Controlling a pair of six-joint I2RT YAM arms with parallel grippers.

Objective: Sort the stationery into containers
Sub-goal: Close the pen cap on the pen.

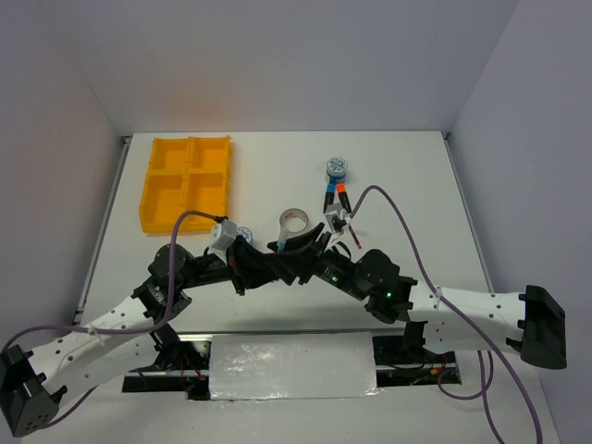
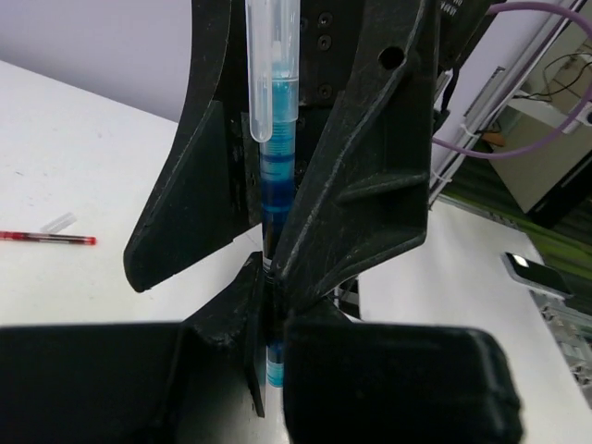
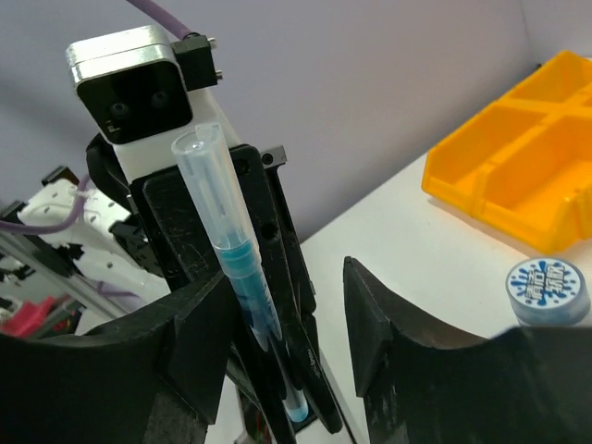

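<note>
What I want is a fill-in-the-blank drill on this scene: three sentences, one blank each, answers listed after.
1. Only one gripper is shut on the teal pen: the ___ one.
2. The right gripper flanks that pen with its jaws ___.
3. The yellow tray is divided into ___ compartments.

Missing words: left (the left gripper); open; four.
</note>
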